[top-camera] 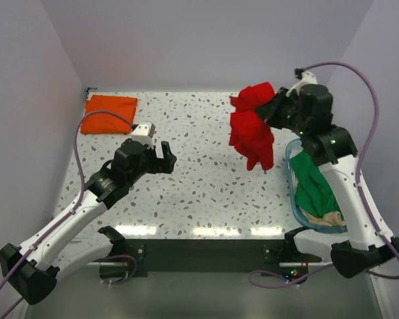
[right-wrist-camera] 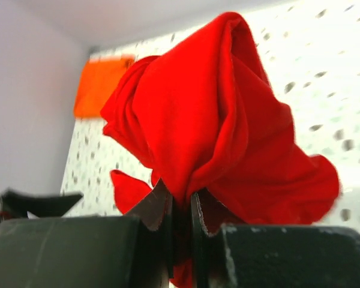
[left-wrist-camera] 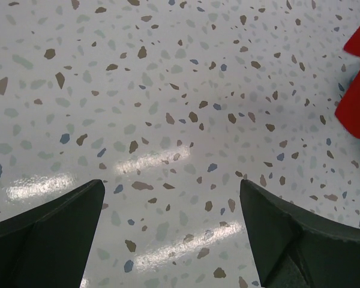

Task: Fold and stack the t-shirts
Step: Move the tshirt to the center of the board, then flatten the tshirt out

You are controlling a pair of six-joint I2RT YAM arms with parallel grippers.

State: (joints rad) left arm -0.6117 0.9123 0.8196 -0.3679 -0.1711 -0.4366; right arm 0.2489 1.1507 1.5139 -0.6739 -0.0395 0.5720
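The step in hand looks like bringing the red t-shirt (top-camera: 253, 129) out over the bench (top-camera: 186, 199) and laying it down for folding. The right gripper (top-camera: 274, 109) is clamped on a bunched fold of the cloth. Its wrist view shows the jaws nearly together with red fabric pinched between them, while the rest of the shirt hangs crumpled in the air, clear of the bench and just left of the tub (top-camera: 290, 174). To do this well, I judge the shirt should go over the open middle of the bench and be lowered so its hanging end touches first. It can then be drawn along gently so the cloth spreads instead of piling up. A pinch on a wad like this may catch several layers, so a second grasp at a hem or shoulder will probably be needed to flatten it. The landing spot should be well apart from the folded orange t-shirt (top-camera: 109, 113) at the far left corner; the green t-shirt (top-camera: 314, 186) lies in the tub. The right arm rises from its near-right base with the elbow high and the wrist turned toward the middle. The left arm reaches low from the near left, and the left gripper (top-camera: 161, 154) is spread wide, holding nothing, above bare bench and facing the red shirt.
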